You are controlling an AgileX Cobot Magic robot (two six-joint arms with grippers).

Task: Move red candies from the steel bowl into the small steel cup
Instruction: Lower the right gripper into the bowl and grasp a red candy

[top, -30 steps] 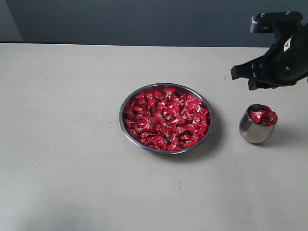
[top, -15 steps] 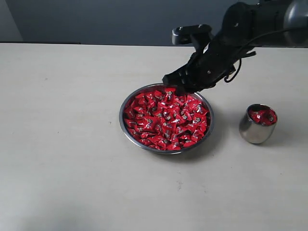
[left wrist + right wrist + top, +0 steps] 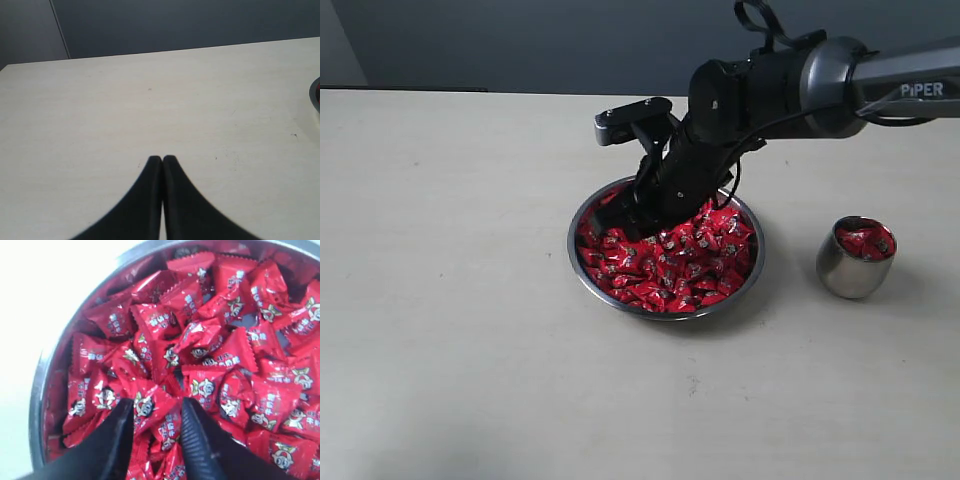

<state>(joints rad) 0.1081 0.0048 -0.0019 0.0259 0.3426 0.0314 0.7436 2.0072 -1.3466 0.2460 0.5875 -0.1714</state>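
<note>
Red candies (image 3: 690, 265) fill the steel bowl (image 3: 665, 315) at mid-table in the exterior view. A few sit in the small steel cup (image 3: 850, 270), which stands apart at the bowl's 3 o'clock. The right gripper (image 3: 630, 228) dips into the heap near the bowl's 10 o'clock edge, but its jaw gap is hidden from this side. The step in hand looks like picking up a sweet.

In the left wrist view, the left gripper (image 3: 162, 167) hangs over the bare table (image 3: 150, 90) with its fingers pressed together on nothing. Only a sliver of the bowl's rim (image 3: 316, 95) shows. It is clear of the work and is best kept there.

The right wrist view shows the right gripper (image 3: 157, 410) spread, its fingers (image 3: 125, 415) among the red candies (image 3: 220, 340) with a wrapper or two lying between them, close to the bowl's wall (image 3: 40, 390). The foil looks slick, so the pinch should be firm and centred on one sweet. Lift straight up past the rim before swinging toward 3 o'clock. The cup looks easy to tip, so release from above its mouth without touching it.
</note>
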